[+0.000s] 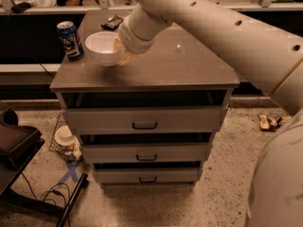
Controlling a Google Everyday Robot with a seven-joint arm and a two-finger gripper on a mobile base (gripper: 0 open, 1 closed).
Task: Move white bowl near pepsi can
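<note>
Camera view shows the gripper (119, 50) clamped on the right rim of the white bowl (102, 45), holding it just above the cabinet top (184, 65), just right of the pepsi can (70, 40).

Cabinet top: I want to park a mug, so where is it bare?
Bare: the right half, from the gripper to the right edge, and the front strip. Crowded: the left rear, with pepsi can, gripper-held white bowl and dark packet.
</note>
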